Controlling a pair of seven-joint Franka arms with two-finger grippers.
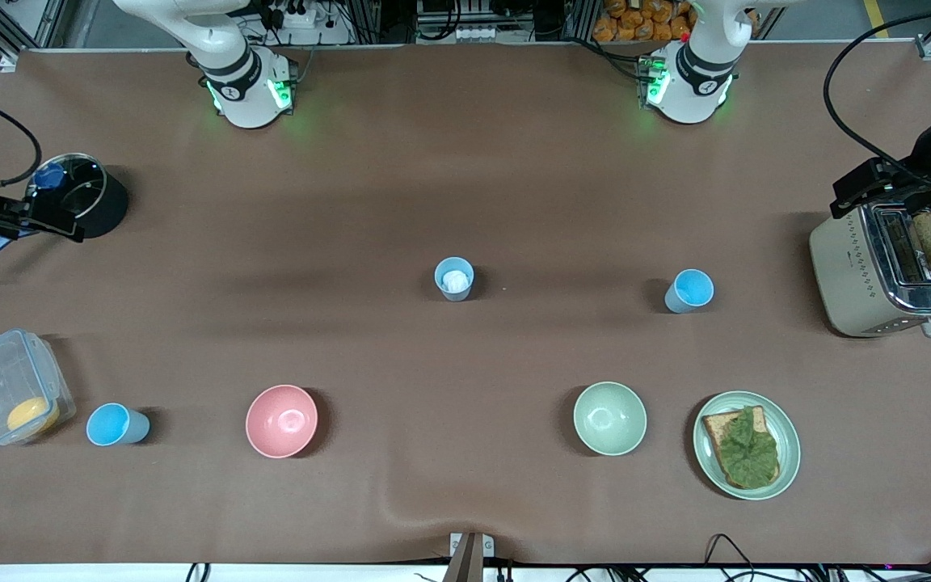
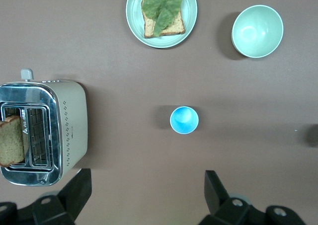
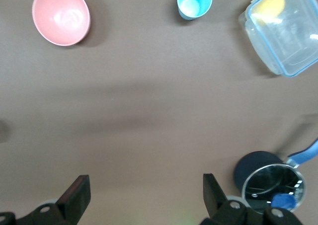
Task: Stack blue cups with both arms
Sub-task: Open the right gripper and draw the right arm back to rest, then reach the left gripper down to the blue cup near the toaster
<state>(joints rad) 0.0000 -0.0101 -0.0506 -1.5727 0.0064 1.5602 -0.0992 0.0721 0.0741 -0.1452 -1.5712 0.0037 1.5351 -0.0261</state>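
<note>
Left wrist view: blue cup (image 2: 184, 119) under open left tool (image 2: 147, 191)

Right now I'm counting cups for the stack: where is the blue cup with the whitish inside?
In the front view, the paler blue cup stands mid-table, level with the brighter blue cup toward the left arm's end.

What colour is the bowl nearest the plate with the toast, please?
Pale green bowl, clearest in the front view.

Left gripper (image 2: 144, 195) (jaws wide) over table w/ blue cup (image 2: 184, 119) upright.
</note>
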